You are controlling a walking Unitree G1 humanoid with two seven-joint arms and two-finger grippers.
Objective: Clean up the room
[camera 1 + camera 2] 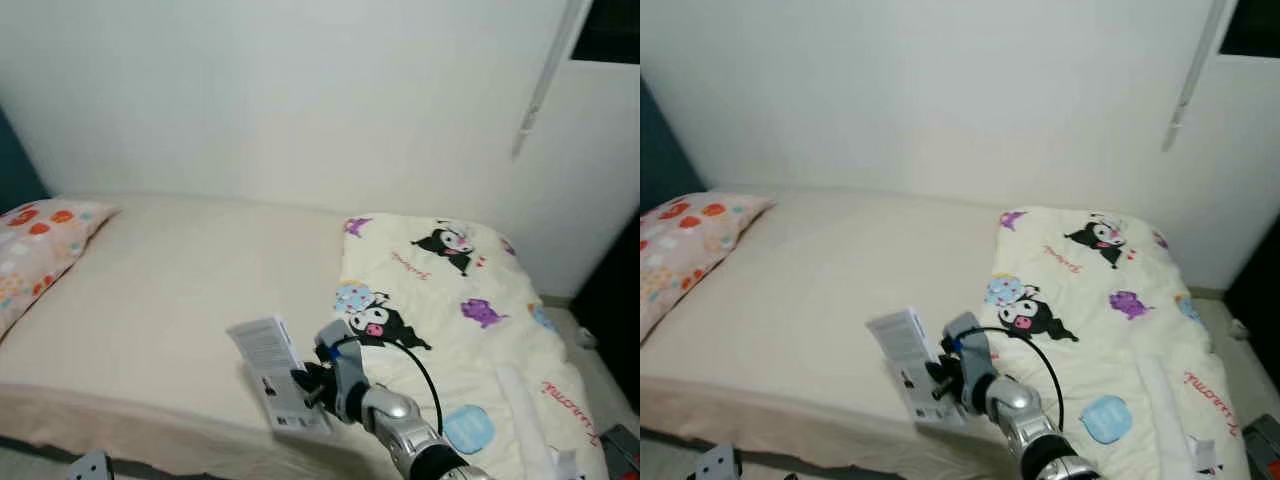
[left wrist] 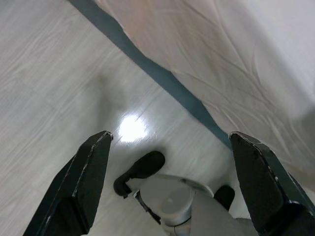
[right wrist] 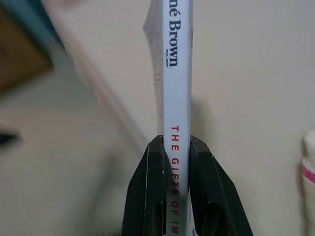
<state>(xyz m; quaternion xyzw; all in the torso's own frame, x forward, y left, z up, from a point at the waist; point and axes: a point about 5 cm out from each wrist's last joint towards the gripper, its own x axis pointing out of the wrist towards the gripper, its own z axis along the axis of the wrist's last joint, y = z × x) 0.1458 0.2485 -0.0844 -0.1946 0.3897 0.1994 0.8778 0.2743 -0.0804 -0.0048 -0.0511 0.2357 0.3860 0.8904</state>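
Note:
My right gripper (image 1: 303, 386) is shut on a thin white book (image 1: 278, 373), held over the near edge of the bed (image 1: 180, 300). The book's back cover with small print faces me. In the right wrist view the book's spine (image 3: 176, 73) stands between the two black fingers (image 3: 153, 191), with black and red lettering on it. My left gripper (image 2: 172, 162) hangs low beside the bed with its fingers wide open over the pale floor (image 2: 44, 88), holding nothing.
A cartoon-print quilt (image 1: 450, 310) covers the bed's right half. A floral pillow (image 1: 35, 250) lies at the left end. A white wall (image 1: 300, 100) runs behind the bed. My foot (image 2: 142, 167) stands on the floor below.

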